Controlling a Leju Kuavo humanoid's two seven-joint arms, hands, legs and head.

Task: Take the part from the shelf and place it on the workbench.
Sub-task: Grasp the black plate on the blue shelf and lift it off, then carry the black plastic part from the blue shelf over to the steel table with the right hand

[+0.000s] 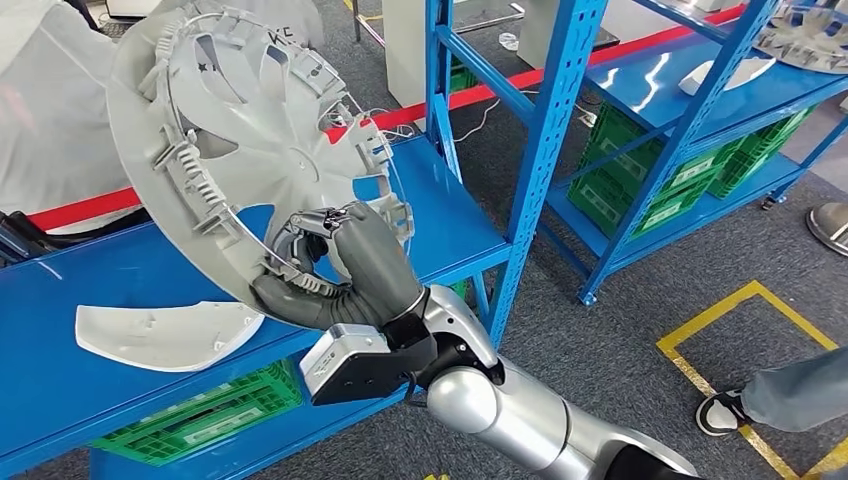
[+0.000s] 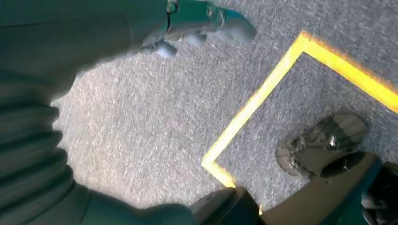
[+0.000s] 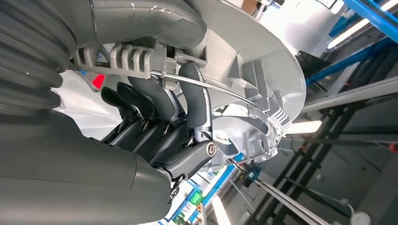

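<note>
The part is a large grey wheel cover (image 1: 250, 130), inner ribbed side toward me, tilted up above the blue shelf board (image 1: 440, 220). My right hand (image 1: 350, 270) grips its lower rim, thumb on one face and fingers curled behind the wire ring. In the right wrist view the dark fingers (image 3: 159, 122) wrap the rim of the wheel cover (image 3: 253, 47). My left hand (image 2: 94, 42) hangs over the grey floor, holding nothing, with its thumb apart from its fingers.
A white curved panel (image 1: 165, 335) lies on the shelf board at the left. Green crates (image 1: 200, 410) sit below. A blue upright (image 1: 545, 150) stands just right of the hand. A second rack (image 1: 700, 80) holds more parts. A person's shoe (image 1: 722, 412) stands by yellow floor tape (image 1: 740, 300).
</note>
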